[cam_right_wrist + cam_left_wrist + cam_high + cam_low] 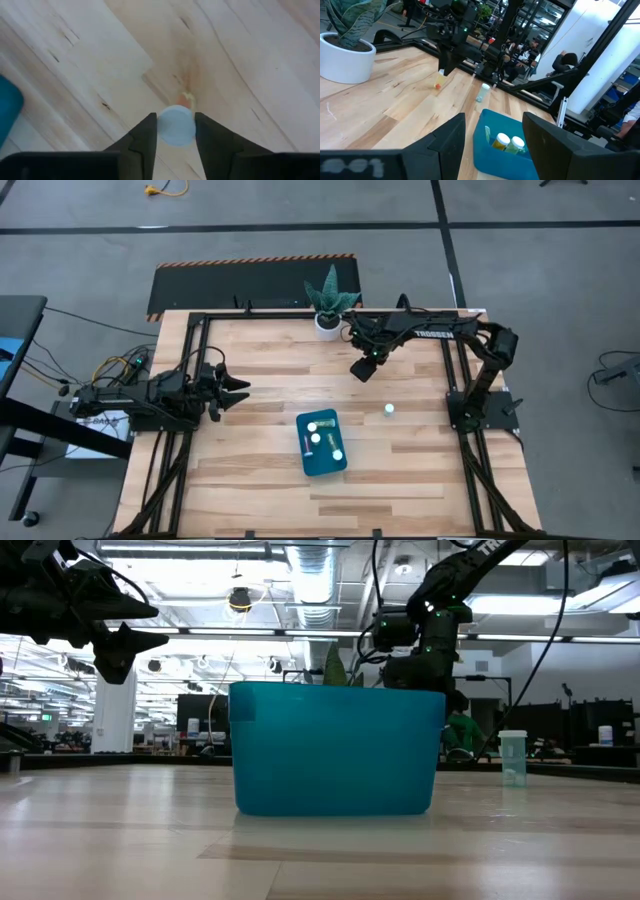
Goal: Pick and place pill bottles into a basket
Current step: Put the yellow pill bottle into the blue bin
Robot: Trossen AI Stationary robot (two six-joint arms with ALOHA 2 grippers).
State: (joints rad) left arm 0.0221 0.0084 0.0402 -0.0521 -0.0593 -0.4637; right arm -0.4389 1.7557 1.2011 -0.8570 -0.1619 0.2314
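Right wrist view, right gripper [175,134] fingers flanking pill bottle [175,126] cap

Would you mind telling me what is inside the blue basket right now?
The basket holds four pill bottles in the high view. The left wrist view shows only two; the near wall hides the rest.

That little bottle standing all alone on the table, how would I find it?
Start at the shallow teal-blue rectangular basket in the middle of the pale wooden table. Look toward the right arm's side, where one tiny pale pill bottle stands upright on bare wood. Unlike the bottles lying in the basket, it stands alone outside, with no gripper at it.
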